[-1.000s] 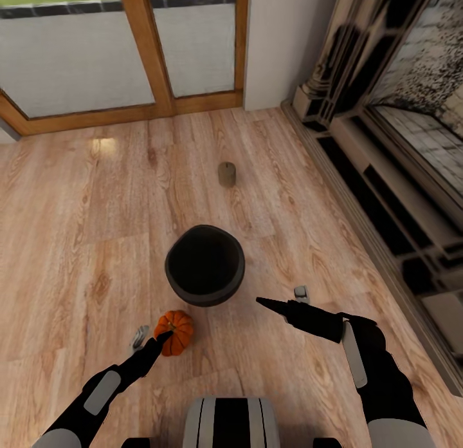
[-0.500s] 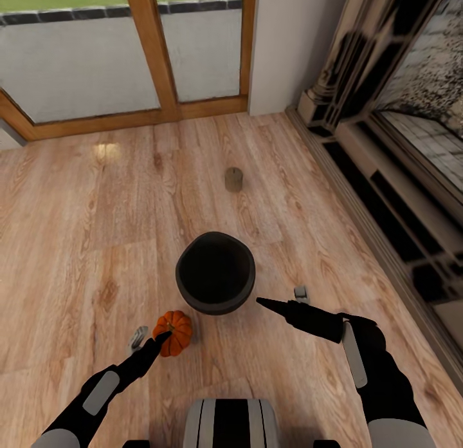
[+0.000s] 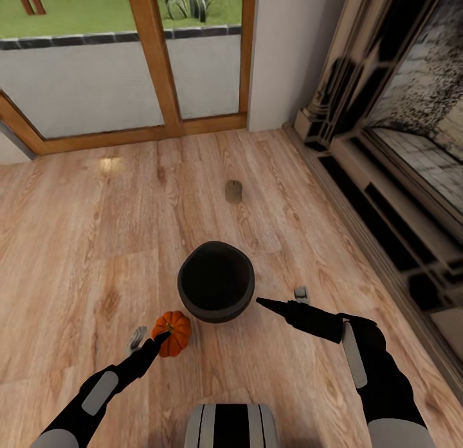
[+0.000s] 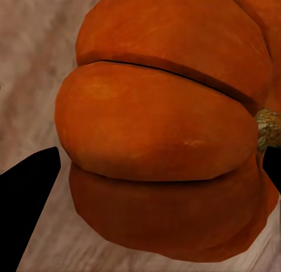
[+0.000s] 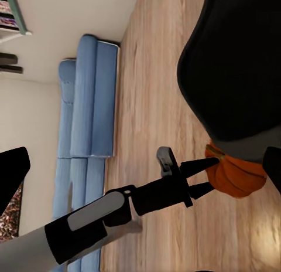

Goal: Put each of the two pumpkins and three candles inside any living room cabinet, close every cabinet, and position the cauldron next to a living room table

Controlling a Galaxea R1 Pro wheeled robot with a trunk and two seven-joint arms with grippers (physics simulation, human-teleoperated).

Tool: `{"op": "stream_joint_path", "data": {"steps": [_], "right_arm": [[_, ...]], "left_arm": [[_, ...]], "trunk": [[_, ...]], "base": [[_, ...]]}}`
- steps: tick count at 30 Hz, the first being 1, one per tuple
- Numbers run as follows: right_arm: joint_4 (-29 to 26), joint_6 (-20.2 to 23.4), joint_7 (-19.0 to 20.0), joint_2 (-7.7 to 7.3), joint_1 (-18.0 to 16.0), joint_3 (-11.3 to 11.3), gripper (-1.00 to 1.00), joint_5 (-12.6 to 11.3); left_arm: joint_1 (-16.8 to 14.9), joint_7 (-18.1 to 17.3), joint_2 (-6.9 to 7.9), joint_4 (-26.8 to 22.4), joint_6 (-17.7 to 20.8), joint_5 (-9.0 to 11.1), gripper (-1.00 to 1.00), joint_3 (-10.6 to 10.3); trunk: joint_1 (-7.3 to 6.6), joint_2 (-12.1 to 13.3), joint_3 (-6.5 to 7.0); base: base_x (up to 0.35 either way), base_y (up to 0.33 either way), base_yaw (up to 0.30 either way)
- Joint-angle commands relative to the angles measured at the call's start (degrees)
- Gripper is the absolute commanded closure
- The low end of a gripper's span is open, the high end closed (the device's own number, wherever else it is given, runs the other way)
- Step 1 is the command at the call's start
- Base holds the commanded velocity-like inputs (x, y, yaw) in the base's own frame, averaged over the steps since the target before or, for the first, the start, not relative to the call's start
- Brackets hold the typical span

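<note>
An orange ribbed pumpkin (image 3: 173, 333) hangs just over the wood floor with my left gripper (image 3: 163, 336) shut on its side. In the left wrist view the pumpkin (image 4: 164, 125) sits between the two dark fingers (image 4: 29, 196). The right wrist view shows that gripper (image 5: 208, 173) clamping the pumpkin (image 5: 237, 173) beside the cauldron (image 5: 234, 61). The black cauldron (image 3: 216, 282) stands on the floor just beyond the pumpkin. Farther off, one tan candle (image 3: 233, 191) stands upright. My right gripper (image 3: 260, 300) hovers open and holding nothing at the cauldron's right.
A dark fireplace surround (image 3: 386, 177) runs along the right side. Glass doors with wooden frames (image 3: 154, 62) close the far end. A blue sofa (image 5: 88, 96) stands against the wall in the right wrist view. Bare wood floor spreads to the left.
The whole view has shifted, so the camera moved: cauldron and candle now sit lower in the picture and more window shows. Both arms and the held pumpkin kept their places in the view.
</note>
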Motion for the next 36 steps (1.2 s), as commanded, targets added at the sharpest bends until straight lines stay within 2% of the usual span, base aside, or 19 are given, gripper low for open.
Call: {"op": "stream_joint_path", "data": {"steps": [1, 4, 7, 11, 12, 13, 15, 19, 21, 26, 30, 36], "right_arm": [[0.0, 0.3, 0.2, 0.05, 0.0, -0.1, -1.00, 0.0], [0.2, 0.3, 0.2, 0.05, 0.0, -0.2, -1.00, 0.0], [0.2, 0.3, 0.2, 0.05, 0.0, -0.2, -1.00, 0.0], [0.3, 0.3, 0.2, 0.05, 0.0, -0.2, -1.00, 0.0], [0.3, 0.3, 0.2, 0.05, 0.0, -0.1, -1.00, 0.0], [0.3, 0.3, 0.2, 0.05, 0.0, -0.2, -1.00, 0.0], [0.3, 0.3, 0.2, 0.05, 0.0, -0.1, -1.00, 0.0], [0.3, 0.3, 0.2, -0.09, 0.0, -0.2, -1.00, 0.1], [0.4, 0.3, 0.2, -0.38, 0.0, -0.2, -1.00, 0.0], [0.4, 0.3, 0.3, -0.57, 0.0, -0.2, -1.00, 0.0], [0.4, 0.3, 0.3, -0.58, 0.0, -0.2, -1.00, 0.0], [0.4, 0.3, 0.2, -0.59, 0.0, -0.2, -1.00, 0.0]], "left_arm": [[0.0, 0.0, 0.05, 0.1, 0.5, 0.3, 1.00, 0.2], [0.0, 0.0, 1.28, 0.5, 0.7, 0.5, 1.00, 0.2], [0.0, 0.2, 1.75, 0.7, 0.9, 0.6, 1.00, 0.7], [0.0, 0.5, 1.95, 0.7, 1.1, 0.5, 1.00, 4.6], [0.0, 0.5, 2.11, 0.7, 1.1, 0.5, 1.00, 6.1], [0.0, 0.4, 2.78, 0.7, 1.3, 0.5, 1.00, 7.2], [0.0, 0.2, 4.18, 0.7, 1.7, 0.7, 1.00, 7.9], [0.0, -0.1, 6.65, 0.7, 4.1, 0.8, 1.00, 8.5], [0.0, -0.1, 7.33, 0.6, 5.2, 0.7, 1.00, 8.5], [0.0, -0.2, 7.89, 0.0, 10.0, 0.6, 1.00, 8.9], [0.0, -0.2, 7.96, -0.1, 11.3, 0.6, 1.00, 10.1], [0.0, -0.2, 8.11, -0.2, 13.5, 0.6, 1.00, 10.3]], "trunk": [[-0.03, 0.0, 0.20], [-0.11, 0.0, 0.86], [-0.19, 0.1, 1.53], [-0.29, 0.1, 2.41], [-0.32, 0.2, 2.63], [-0.34, 0.2, 2.86], [-0.39, 0.2, 3.30], [-0.50, 0.2, 4.18], [-0.55, 0.3, 4.63], [-0.68, 0.3, 5.74], [-0.78, 0.4, 6.62], [-0.93, 0.5, 7.95]], "base": [[0.000, 0.000, 0.000], [0.000, 0.000, 0.000], [0.000, 0.000, 0.000], [0.000, 0.000, 0.000], [0.000, 0.000, 0.000], [0.000, 0.000, 0.000], [0.000, 0.000, 0.000], [0.000, 0.000, 0.000], [0.000, 0.000, 0.000], [0.000, 0.000, 0.000], [0.000, 0.000, 0.000], [-0.029, 0.000, 0.000]]}}
